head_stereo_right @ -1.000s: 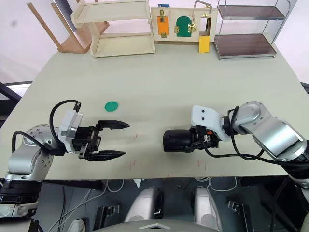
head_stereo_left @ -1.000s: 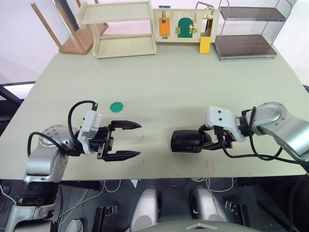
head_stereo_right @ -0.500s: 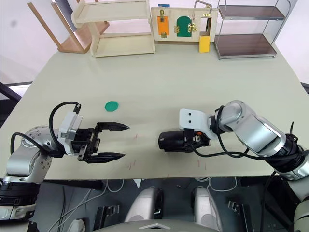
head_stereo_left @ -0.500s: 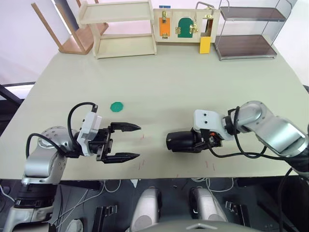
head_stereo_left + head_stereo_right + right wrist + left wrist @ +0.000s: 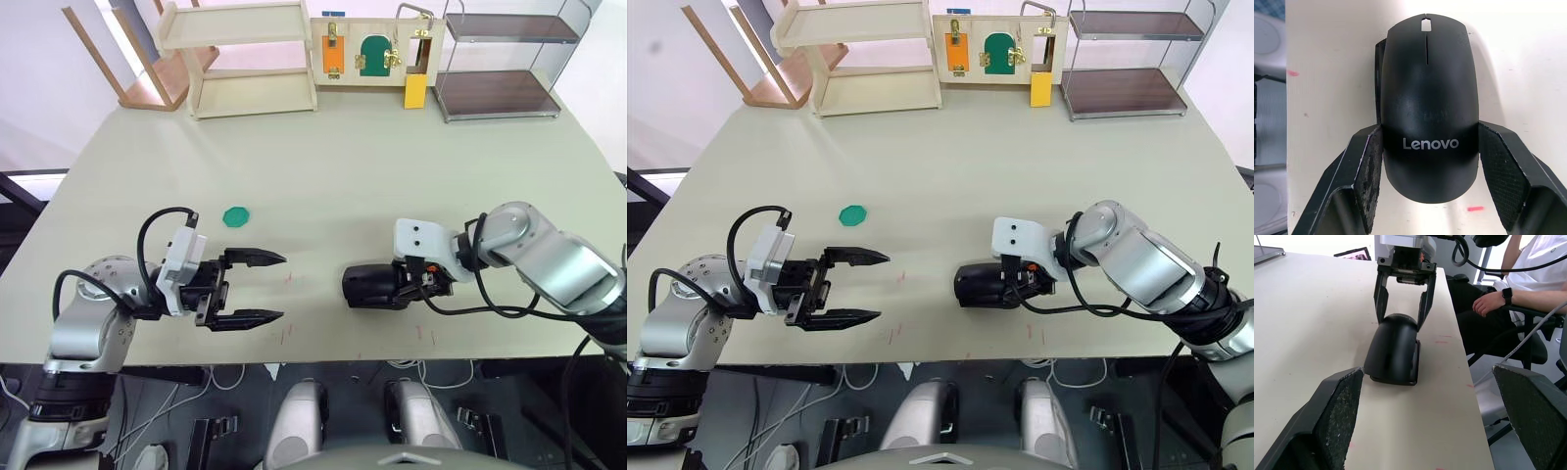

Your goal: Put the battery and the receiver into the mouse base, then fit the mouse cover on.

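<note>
Straddling the mouse cover near its rear, the right gripper has its fingers at both flanks, both touching, clamped. Smooth, rigid, light plastic could slip; those flanks are the hold. Left gripper gapes empty.
</note>
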{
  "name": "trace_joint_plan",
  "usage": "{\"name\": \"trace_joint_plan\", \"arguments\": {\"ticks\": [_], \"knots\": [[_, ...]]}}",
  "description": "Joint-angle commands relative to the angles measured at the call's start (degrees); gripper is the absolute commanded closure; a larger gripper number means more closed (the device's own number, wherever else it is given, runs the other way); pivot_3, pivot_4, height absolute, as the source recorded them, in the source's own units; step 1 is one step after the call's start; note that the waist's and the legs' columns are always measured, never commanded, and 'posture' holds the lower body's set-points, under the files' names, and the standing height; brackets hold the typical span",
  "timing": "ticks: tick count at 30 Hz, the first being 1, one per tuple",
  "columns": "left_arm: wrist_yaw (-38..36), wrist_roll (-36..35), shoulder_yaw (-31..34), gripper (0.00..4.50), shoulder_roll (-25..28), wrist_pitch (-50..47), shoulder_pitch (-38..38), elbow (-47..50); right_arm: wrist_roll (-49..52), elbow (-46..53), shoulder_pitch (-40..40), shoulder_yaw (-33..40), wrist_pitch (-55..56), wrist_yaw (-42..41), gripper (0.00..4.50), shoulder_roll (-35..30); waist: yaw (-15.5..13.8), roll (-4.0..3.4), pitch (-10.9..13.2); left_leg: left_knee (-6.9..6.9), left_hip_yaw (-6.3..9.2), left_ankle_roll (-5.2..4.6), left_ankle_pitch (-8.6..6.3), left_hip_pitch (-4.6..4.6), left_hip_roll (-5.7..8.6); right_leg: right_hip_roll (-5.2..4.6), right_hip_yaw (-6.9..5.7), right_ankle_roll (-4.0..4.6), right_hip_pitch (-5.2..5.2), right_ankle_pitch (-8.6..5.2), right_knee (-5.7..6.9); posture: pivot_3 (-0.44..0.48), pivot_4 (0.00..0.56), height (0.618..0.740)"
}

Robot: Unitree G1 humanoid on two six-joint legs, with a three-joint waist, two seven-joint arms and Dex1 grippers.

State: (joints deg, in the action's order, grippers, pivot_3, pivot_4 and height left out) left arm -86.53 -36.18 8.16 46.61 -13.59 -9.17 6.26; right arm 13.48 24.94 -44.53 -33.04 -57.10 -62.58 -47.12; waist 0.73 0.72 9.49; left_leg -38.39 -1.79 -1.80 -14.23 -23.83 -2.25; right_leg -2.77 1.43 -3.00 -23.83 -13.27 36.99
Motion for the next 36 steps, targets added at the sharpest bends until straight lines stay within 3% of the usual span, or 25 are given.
{"name": "trace_joint_plan", "arguments": {"ticks": [1, 36], "knots": [[-0.61, -0.57, 0.16, 0.00, 0.22, 0.45, -0.56, 1.07, -0.25, 1.85, -0.92, 0.42, 0.12, -0.84, 2.10, -1.09, 0.00, 0.00, 0.00, 0.00, 0.00, 0.00, 0.00, 0.00, 0.00, 0.00, 0.00, 0.00, 0.00, 0.00, 0.00, 0.000, 0.150, 0.740], [-0.62, -0.80, 0.16, 0.00, 0.47, 0.21, 0.29, 1.94, -2.02, 1.21, -0.35, -1.40, -1.33, -0.97, 2.10, -1.20, 0.02, 0.00, 0.00, 0.00, 0.00, 0.00, 0.00, 0.01, 0.00, 0.00, 0.00, 0.00, 0.00, 0.00, 0.00, 0.000, 0.150, 0.740]]}}
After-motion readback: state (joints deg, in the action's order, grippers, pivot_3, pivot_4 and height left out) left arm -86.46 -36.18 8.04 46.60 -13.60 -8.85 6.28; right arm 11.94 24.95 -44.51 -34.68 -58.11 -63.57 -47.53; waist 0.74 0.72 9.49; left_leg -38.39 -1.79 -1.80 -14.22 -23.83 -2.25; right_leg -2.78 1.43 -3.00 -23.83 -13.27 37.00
